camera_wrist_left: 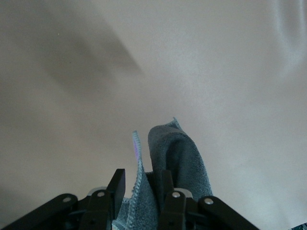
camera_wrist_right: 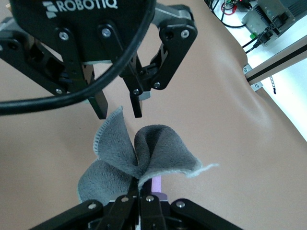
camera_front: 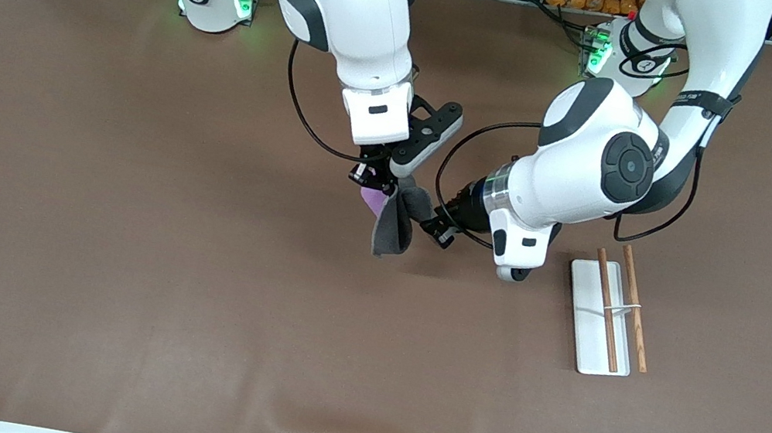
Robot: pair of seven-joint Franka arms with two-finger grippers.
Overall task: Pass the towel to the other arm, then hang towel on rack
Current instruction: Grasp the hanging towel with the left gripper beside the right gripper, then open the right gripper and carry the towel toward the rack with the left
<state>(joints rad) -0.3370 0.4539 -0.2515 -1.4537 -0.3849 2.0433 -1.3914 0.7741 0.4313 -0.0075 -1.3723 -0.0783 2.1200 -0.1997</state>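
Brown mat covers the table [camera_front: 109, 280]. Lower right of centre in the front view: rack [camera_front: 608, 316], two wooden sticks on it. At centre the towel [camera_front: 394, 222] hangs in air, pinched in the right gripper [camera_front: 371, 176]. Left gripper [camera_front: 440, 227] sits w/ its fingers [camera_wrist_left: 116, 184] spread round a fold, not clamped. Handover step; next calls for left to clamp, right to let go.

Both arms are glossy white with dark grey round joint caps and green lights at their bases; black cables loop beside the wrists, and the black, screw-studded gripper links carry white ROBOTIQ lettering
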